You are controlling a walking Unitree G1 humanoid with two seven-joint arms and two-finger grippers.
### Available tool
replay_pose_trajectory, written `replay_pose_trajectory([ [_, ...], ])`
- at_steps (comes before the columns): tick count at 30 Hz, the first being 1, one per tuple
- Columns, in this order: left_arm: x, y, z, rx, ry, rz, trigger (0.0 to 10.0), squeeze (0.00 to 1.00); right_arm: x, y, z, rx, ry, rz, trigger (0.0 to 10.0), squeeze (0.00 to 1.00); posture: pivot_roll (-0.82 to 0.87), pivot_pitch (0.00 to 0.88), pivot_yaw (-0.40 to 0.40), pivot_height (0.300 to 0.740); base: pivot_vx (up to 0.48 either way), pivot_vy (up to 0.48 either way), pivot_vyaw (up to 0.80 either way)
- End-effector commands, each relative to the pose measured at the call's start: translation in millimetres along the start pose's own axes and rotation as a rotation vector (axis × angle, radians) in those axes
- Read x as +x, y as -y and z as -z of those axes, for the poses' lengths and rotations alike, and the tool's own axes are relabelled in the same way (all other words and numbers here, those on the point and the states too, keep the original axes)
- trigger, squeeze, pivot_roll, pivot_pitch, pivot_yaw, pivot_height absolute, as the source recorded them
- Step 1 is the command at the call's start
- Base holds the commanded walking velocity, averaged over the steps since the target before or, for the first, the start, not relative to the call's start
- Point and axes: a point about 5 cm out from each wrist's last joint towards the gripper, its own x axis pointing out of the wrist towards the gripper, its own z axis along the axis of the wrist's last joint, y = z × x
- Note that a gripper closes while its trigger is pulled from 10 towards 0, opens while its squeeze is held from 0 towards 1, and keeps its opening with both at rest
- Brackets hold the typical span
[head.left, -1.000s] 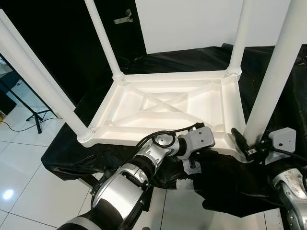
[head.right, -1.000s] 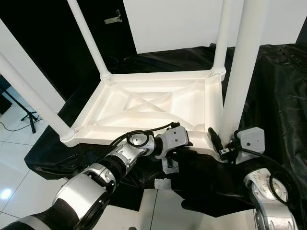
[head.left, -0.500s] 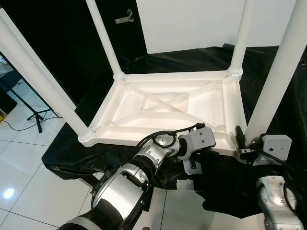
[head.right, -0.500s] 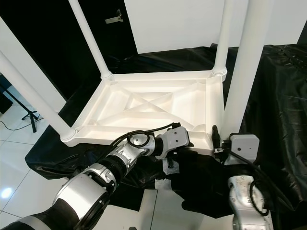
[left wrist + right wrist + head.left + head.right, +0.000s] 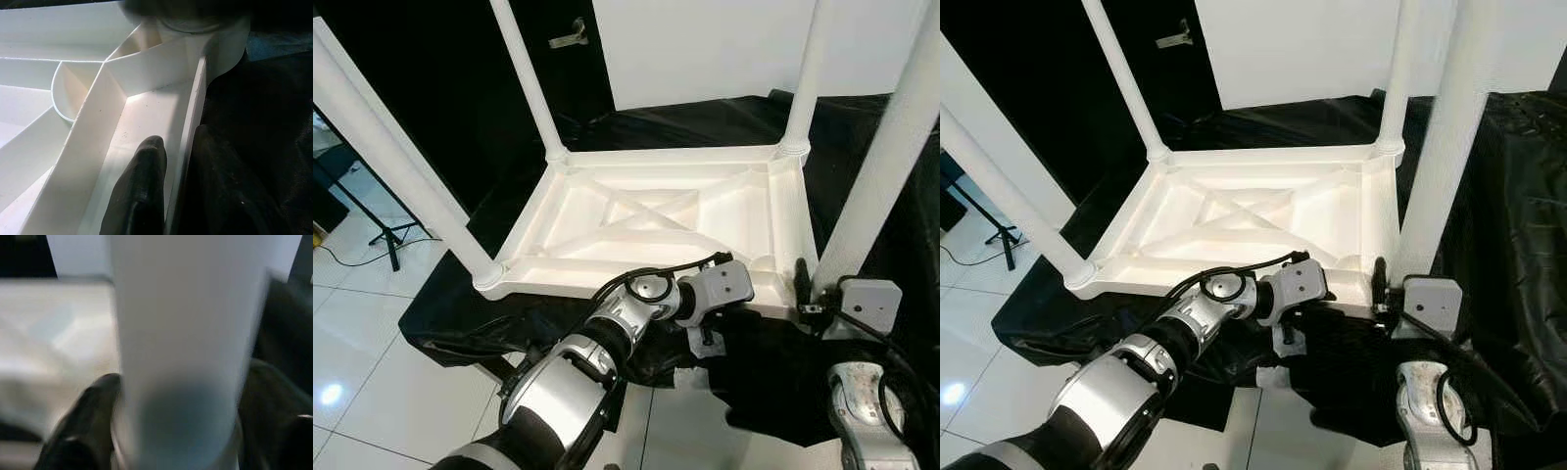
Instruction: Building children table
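On the black-draped surface (image 5: 440,308) the white children's table (image 5: 656,220) lies upside down, ribbed underside up, all 4 legs standing in its corner sockets. Left gripper (image 5: 178,188) sits at the table's near rim, 1 finger inside the rim wall and 1 outside against the black cloth, pinching that wall to hold the table steady. Right gripper (image 5: 178,423) is at the near-right corner of the table, fingers spread on either side of the base of the near-right leg (image 5: 1440,166); both fingers sit close to the leg, but the wrist view is too blurred to say they touch it. Change over the last second: right arm swung in from the side and its wrist housing (image 5: 867,305) now sits tighter behind that leg base, with the fingers lined up more squarely on it. My read: last leg is being seated or tightened into its socket, left holding counter-torque. After that, the remaining step looks like flipping the table upright.
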Motion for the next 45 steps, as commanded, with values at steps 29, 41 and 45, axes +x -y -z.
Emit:
replay_pose_trajectory([
  [29,7.1,12.7,15.8,-0.069,-0.059,-0.043,10.0,0.00,4.4,13.4,2.7,-0.018,-0.032,-0.131,0.0,0.00,-0.06,0.000,0.126,0.740,0.000,0.000,0.00],
  [41,6.6,12.8,16.5,-0.068,-0.062,-0.042,10.0,0.00,-11.3,13.6,-5.6,0.011,0.009,0.195,0.0,0.00,-0.06,0.000,0.125,0.740,0.000,0.000,0.00],
  [45,6.8,13.7,17.1,-0.069,-0.062,-0.039,10.0,0.00,-9.4,6.9,-1.6,0.042,-0.019,0.122,0.0,0.00,-0.06,0.000,0.126,0.740,0.000,0.000,0.00],
])
